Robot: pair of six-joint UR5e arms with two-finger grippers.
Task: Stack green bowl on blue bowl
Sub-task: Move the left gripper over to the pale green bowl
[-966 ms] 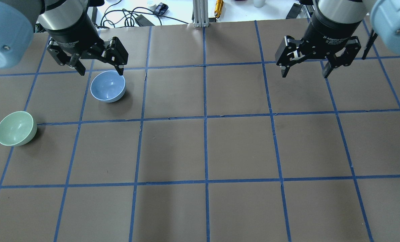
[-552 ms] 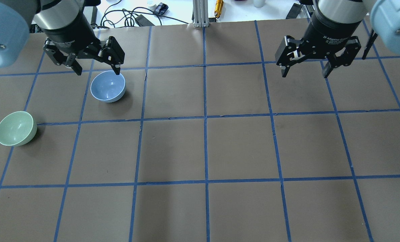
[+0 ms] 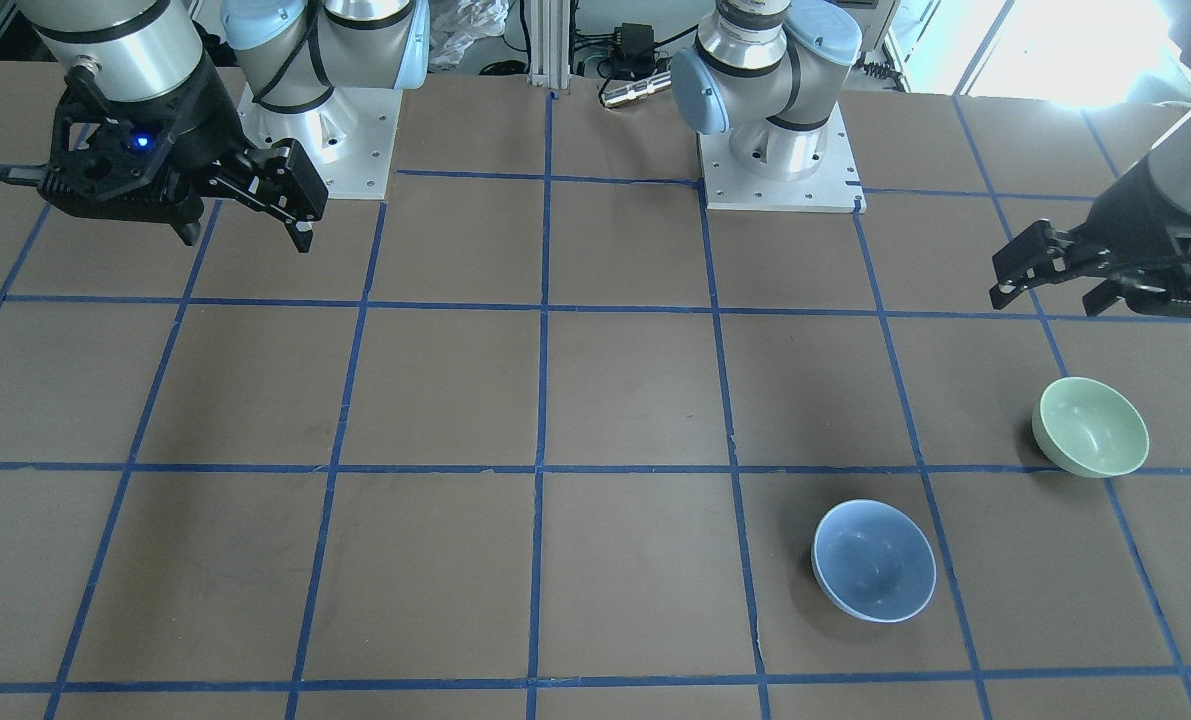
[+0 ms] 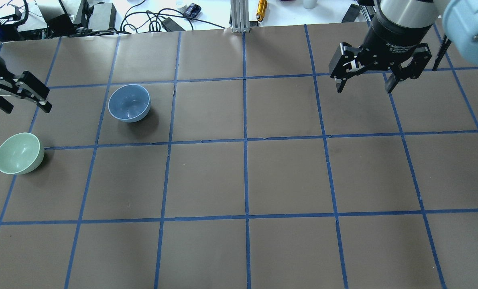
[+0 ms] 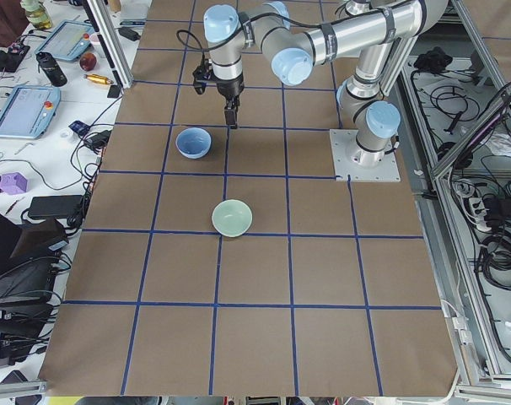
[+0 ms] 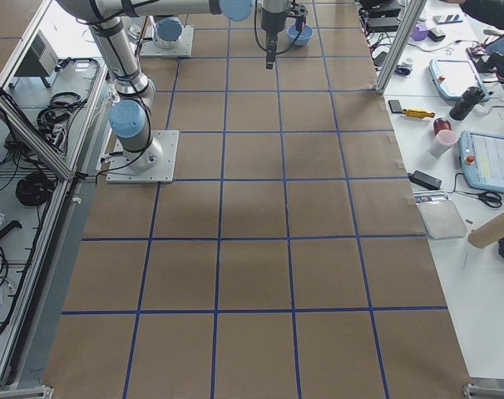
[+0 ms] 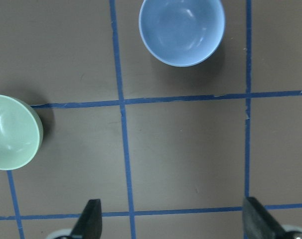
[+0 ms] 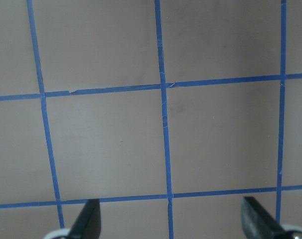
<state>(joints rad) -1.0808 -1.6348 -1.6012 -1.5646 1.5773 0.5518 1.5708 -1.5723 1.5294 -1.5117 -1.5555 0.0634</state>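
- While both arms are hovering above it, the table (image 4: 287,176) is lying under brown paper with a blue tape grid (image 4: 245,140), and both bowls are sitting on the robot's left half.
- You're seeing the right gripper (image 4: 364,89) hanging over bare squares on the far right side, fingers spread wide and holding nothing. Its wrist camera is showing only paper and tape lines.
- You're seeing the left gripper (image 4: 27,109) hanging at the left edge of the overhead view, also spread wide and empty, touching neither bowl. Its wrist camera is looking down past both fingertips, with the green bowl at the left edge and the blue bowl at the top.
- The green bowl (image 4: 19,153) is resting upright, open side up, well in from the left edge of the table, right against a tape line and nearer to the left gripper than the blue bowl is.
- The blue bowl (image 4: 129,102) is resting upright inside its own square, closer to the table's middle and well apart from the green bowl. You're not getting a stack yet.
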